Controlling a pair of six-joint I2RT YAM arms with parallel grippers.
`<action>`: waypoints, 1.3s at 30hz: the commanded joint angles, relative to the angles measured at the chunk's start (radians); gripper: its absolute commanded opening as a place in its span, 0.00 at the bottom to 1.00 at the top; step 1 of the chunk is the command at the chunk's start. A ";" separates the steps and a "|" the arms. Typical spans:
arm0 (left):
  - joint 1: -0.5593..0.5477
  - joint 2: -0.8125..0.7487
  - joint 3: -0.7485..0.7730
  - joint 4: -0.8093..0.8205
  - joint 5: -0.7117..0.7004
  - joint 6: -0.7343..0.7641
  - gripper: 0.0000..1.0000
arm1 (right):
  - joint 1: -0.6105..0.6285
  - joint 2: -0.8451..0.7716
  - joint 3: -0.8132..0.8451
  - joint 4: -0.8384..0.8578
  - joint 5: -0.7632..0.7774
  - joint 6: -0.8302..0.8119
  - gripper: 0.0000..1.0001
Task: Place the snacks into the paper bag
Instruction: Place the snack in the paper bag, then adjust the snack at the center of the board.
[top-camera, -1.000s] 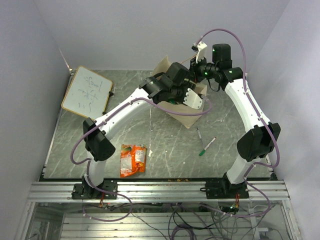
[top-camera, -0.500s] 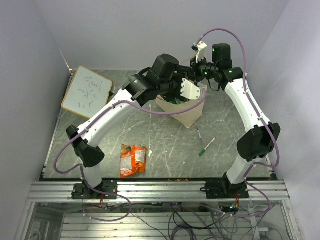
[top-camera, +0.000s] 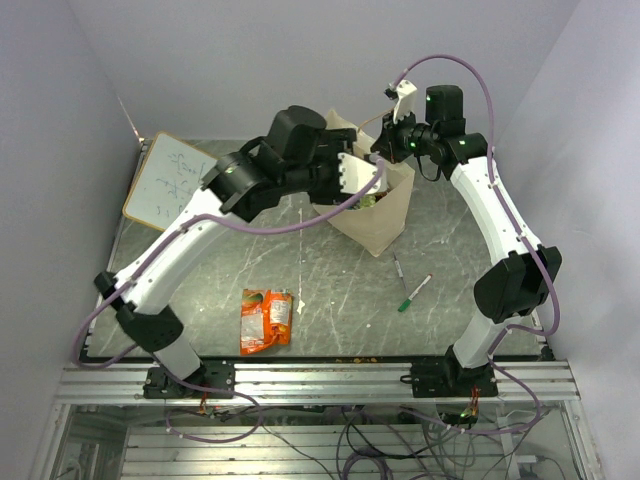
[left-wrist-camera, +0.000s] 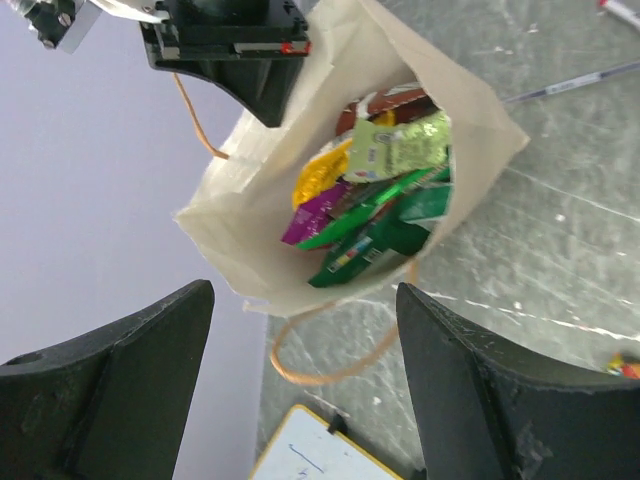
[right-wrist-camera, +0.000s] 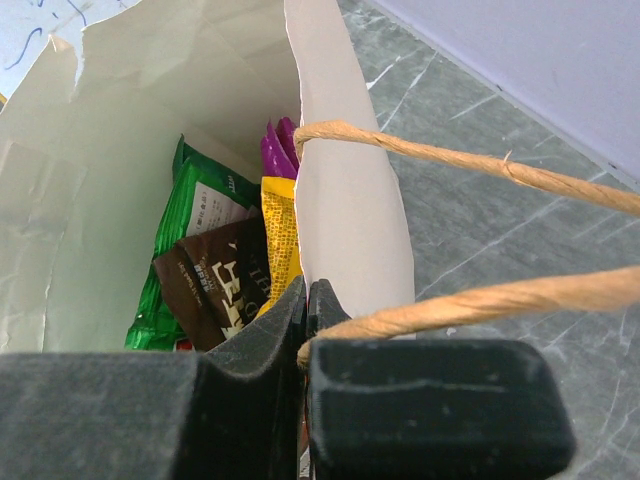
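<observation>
Nearest the arm bases, one orange packet (top-camera: 265, 320) lies unmoved on the table (top-camera: 340, 300). Farther back, the left gripper (left-wrist-camera: 305, 290), down inside the paper bag (top-camera: 385, 222) a second ago, has risen clear and hovers over its mouth, jaws spread and empty. Green, purple, yellow and brown snacks (left-wrist-camera: 372, 215) sit inside. At the far rim, the right gripper (right-wrist-camera: 305, 300) stays pinched on the bag's edge.

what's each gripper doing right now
Left gripper: open, empty, above the bag.
Right gripper: shut on the bag's rim.
</observation>
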 joint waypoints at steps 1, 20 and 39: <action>0.003 -0.105 -0.082 -0.120 0.089 -0.073 0.85 | 0.007 -0.027 0.018 0.005 -0.020 0.015 0.00; 0.295 -0.397 -0.802 -0.067 0.180 -0.181 0.82 | 0.007 -0.049 -0.035 0.021 -0.014 0.008 0.00; 0.555 -0.094 -1.104 0.149 0.302 -0.105 0.78 | 0.007 -0.074 -0.081 0.036 -0.025 0.008 0.00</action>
